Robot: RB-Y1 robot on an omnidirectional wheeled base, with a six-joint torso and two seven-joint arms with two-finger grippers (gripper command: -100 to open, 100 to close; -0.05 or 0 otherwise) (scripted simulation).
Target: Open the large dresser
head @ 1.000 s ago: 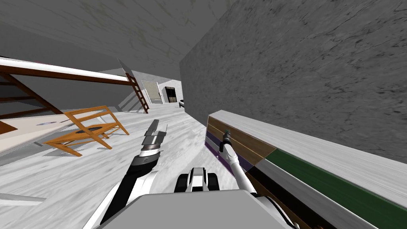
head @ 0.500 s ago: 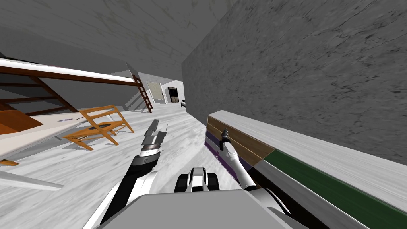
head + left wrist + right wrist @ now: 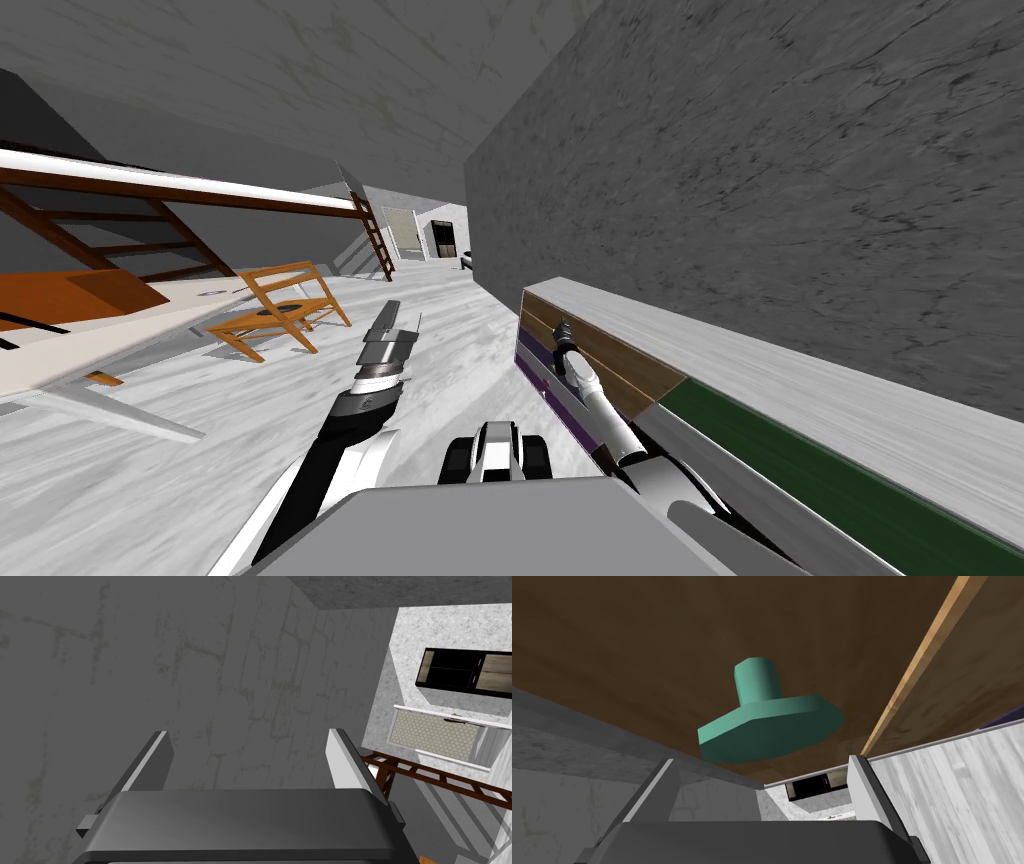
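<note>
The large dresser (image 3: 800, 390) runs along the right wall, with a white top and fronts of brown, purple and dark green. My right gripper (image 3: 560, 328) is up against its brown drawer front (image 3: 625, 368). In the right wrist view a teal knob (image 3: 769, 721) juts from that brown front (image 3: 637, 651), just ahead of the fingertips and centred on the gap. The right gripper (image 3: 762, 762) is open and touches nothing. My left gripper (image 3: 400, 325) hangs open over the floor, left of the dresser's end; in its wrist view the left gripper (image 3: 250, 736) holds nothing.
A grey wall (image 3: 800, 200) rises behind the dresser. A wooden chair (image 3: 285, 305) and a pale table (image 3: 100, 350) stand at the left. A ladder (image 3: 375, 235) leans further back, before a doorway (image 3: 405, 232). Open floor (image 3: 250, 430) lies left of the dresser.
My view has swung, so the chair and table slid rightward in the picture. My right arm has bent more and carried its gripper slightly further along the brown drawer front. The left arm has not moved.
</note>
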